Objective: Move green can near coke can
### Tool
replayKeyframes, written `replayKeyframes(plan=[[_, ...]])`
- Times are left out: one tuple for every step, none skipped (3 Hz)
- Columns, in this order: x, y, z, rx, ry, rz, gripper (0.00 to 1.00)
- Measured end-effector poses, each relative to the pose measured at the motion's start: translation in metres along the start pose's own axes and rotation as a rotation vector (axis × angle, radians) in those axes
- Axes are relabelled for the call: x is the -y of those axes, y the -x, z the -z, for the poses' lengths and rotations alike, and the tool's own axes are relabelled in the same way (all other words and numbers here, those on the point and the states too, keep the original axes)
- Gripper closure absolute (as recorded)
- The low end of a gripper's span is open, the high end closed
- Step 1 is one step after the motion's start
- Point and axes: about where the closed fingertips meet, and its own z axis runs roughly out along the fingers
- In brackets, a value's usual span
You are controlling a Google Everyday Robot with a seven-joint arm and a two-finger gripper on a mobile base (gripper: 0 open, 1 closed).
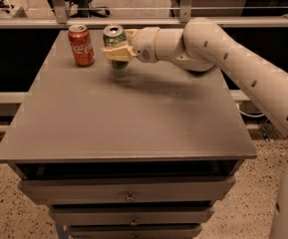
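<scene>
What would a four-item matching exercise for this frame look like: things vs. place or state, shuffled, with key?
Things
1. green can
2. coke can
3. end effector
4. drawers

Place or state
A. below the table top, knobs facing the camera
B. standing upright and free near the far left corner
C. shut around a can, reaching in from the right
D. gripped, silver top showing, just right of the red can

Pairs: 1-D, 2-B, 3-C, 4-A
</scene>
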Motion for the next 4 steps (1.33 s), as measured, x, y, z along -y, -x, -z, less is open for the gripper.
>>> replayKeyframes(plan=[[0.019,-0.012,-0.022,0.028,-0.024,-0.047,1.0],[0.028,-0.011,-0.041,0.058,-0.028,-0.083,1.0],[0.03,-0.008,-0.057,0.08,-0.02,-0.123,1.0],[0.027,-0.012,-0.069,0.064,-0.002,-0.153,0.82]])
